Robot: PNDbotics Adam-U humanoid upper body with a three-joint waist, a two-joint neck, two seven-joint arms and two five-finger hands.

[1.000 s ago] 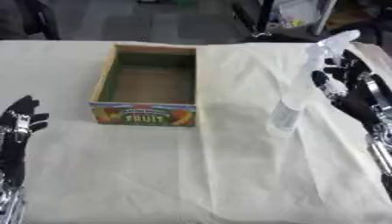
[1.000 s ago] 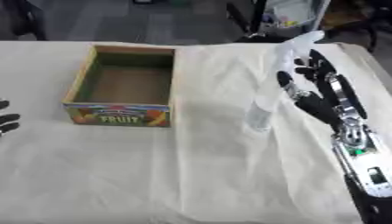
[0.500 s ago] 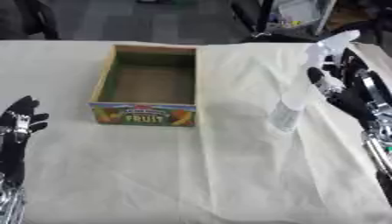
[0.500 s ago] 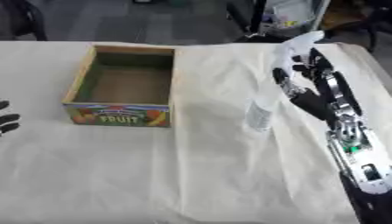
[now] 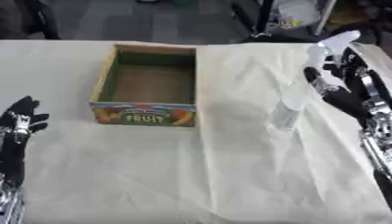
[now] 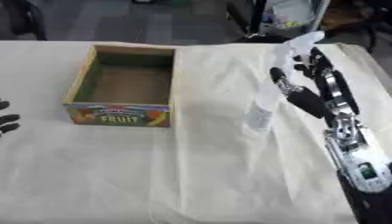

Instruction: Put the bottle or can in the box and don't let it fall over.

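A clear plastic bottle [image 5: 287, 113] stands upright on the cream cloth, right of the box. The cardboard box [image 5: 105, 83], printed FRUIT on its front, lies open and empty at centre left. My right hand [image 6: 310, 94] is open just right of the bottle, fingers straight and spread, thumb toward the bottle but apart from it. My left hand [image 5: 19, 124] rests open at the left edge, fingers pointing right.
The cream cloth [image 5: 191, 175] covers the table, with a fold running down the middle. The bottle's white spray head is beside my right hand. Dark chairs and clutter stand beyond the table's far edge.
My right hand has shifted slightly left toward the bottle. The bottle and box have not moved.
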